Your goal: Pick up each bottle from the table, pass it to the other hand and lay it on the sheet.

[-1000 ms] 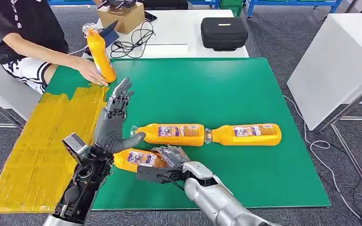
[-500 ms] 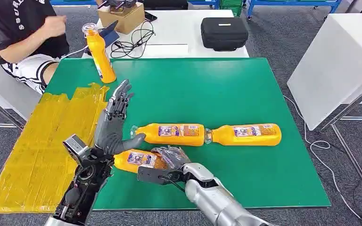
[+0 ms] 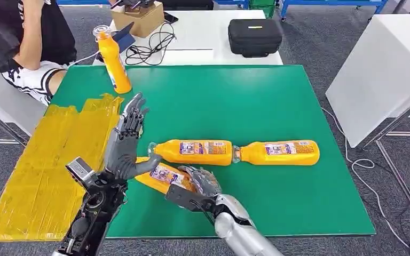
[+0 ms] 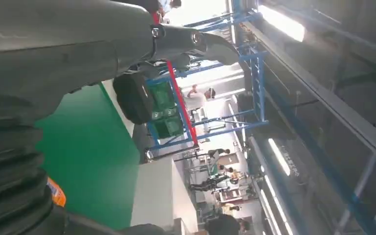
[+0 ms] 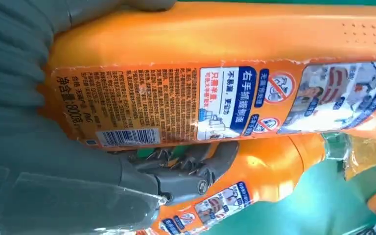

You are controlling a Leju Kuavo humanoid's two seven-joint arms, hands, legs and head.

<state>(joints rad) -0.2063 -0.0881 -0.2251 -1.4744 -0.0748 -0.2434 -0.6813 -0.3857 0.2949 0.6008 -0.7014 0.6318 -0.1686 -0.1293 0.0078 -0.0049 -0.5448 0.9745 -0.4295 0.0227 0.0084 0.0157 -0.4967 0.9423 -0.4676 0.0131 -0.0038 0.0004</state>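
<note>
My right hand [image 3: 200,183] grips an orange bottle [image 3: 162,176] by its body, held tilted just above the green table [image 3: 256,101]. In the right wrist view its label [image 5: 215,73] is close up, with my fingers [image 5: 186,171] wrapped under it. My left hand [image 3: 126,137] is beside the bottle's neck end, fingers straight and apart, thumb above the bottle, holding nothing. Two more orange bottles [image 3: 195,152] [image 3: 278,152] lie end to end mid-table. Another bottle [image 3: 112,60] stands upright at the table's far left corner. The yellow sheet [image 3: 42,165] lies along the left side.
A person [image 3: 29,37] sits at the far left corner, arm raised away from the table. Behind the green table, a white table holds a black case [image 3: 253,36], cables and a cardboard box [image 3: 139,18]. A white cabinet [image 3: 384,74] stands to the right.
My right hand has raised and tilted its bottle, bringing it closer to my left hand. The person let go of the upright bottle and drew the arm back.
</note>
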